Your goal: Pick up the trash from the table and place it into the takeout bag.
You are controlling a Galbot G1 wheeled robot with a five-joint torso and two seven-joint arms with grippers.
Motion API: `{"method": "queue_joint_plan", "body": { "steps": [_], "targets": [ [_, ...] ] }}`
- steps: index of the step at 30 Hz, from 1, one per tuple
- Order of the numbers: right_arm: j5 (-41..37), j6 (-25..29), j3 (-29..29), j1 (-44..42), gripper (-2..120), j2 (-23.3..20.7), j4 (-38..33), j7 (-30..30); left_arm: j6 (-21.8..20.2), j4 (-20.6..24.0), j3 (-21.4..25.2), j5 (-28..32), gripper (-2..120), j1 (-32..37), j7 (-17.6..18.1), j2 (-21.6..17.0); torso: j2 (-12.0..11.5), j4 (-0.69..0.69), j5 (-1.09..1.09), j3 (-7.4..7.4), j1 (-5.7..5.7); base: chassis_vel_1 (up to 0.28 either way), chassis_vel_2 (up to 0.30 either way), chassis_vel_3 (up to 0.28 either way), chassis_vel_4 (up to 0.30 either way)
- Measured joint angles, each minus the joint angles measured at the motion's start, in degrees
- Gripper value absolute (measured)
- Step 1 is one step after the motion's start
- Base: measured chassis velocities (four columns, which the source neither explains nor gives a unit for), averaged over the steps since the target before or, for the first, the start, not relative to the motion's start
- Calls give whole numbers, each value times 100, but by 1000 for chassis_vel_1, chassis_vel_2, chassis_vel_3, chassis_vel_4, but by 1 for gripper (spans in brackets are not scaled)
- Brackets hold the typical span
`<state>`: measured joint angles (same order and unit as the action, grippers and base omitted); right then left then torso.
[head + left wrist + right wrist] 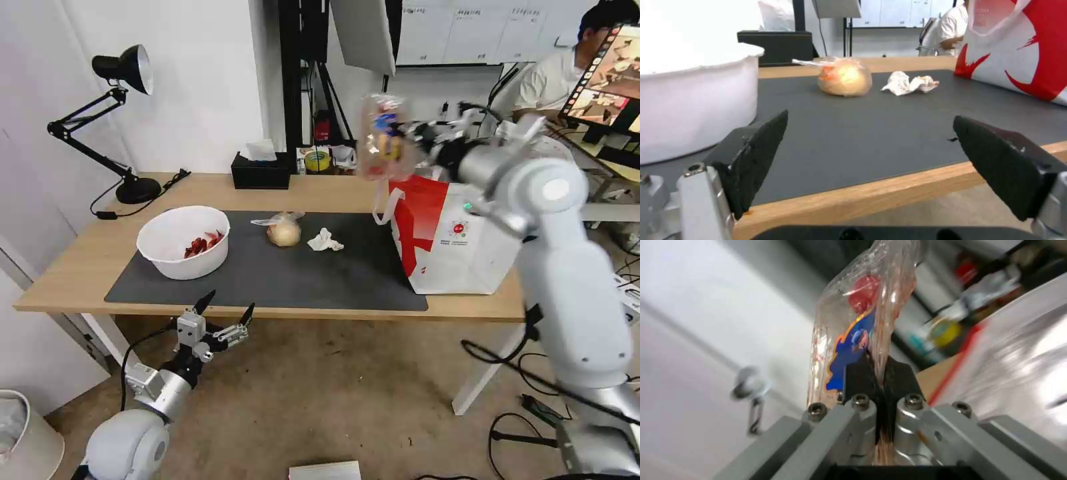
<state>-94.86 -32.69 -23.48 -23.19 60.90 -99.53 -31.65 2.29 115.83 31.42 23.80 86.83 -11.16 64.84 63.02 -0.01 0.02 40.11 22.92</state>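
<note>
Long light-wood table with white legs (87, 260), topped by a large dark grey mat (320, 273).

On the mat, robot's left to right: white round bowl with red scraps (183, 241); clear bag around a beige lump (284, 231); crumpled white tissue (325, 241).

At the table's right end: large white woven takeout bag with red panel and small round red logo (453, 247), upright; silver foil lining visible in the right wrist view (1022, 370).

Right gripper (880, 373): raised above the bag's left rim, jaws pressed together on a clear plastic bag with red bits (381, 137).

Left gripper (223, 313): low, just before the table's near edge, fingers spread apart, holding nothing.

Behind the mat: black tissue box (260, 172); black desk lamp (113, 120).
</note>
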Motion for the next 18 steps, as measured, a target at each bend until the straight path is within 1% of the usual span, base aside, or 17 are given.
{"method": "queue_joint_plan", "body": {
  "steps": [6,12,14,18],
  "targets": [
    [636,59,-245,39,0,-264,557,222,-1,7,-10,-12,100,-28,1,6,0,0,-1,0,0,0,0,0,0],
    [1073,88,-236,-43,0,-360,687,420,-1,8,-29,2,100,-55,5,-10,0,0,-2,0,0,0,0,0,0],
    [1274,88,-188,-170,0,-347,687,533,-7,14,-60,24,100,-64,17,-16,0,1,-3,0,0,0,0,0,0],
    [1413,80,-163,-406,0,-281,580,605,-12,15,-101,32,100,-98,23,-24,0,1,-2,0,0,0,0,0,0]
  ]
}}
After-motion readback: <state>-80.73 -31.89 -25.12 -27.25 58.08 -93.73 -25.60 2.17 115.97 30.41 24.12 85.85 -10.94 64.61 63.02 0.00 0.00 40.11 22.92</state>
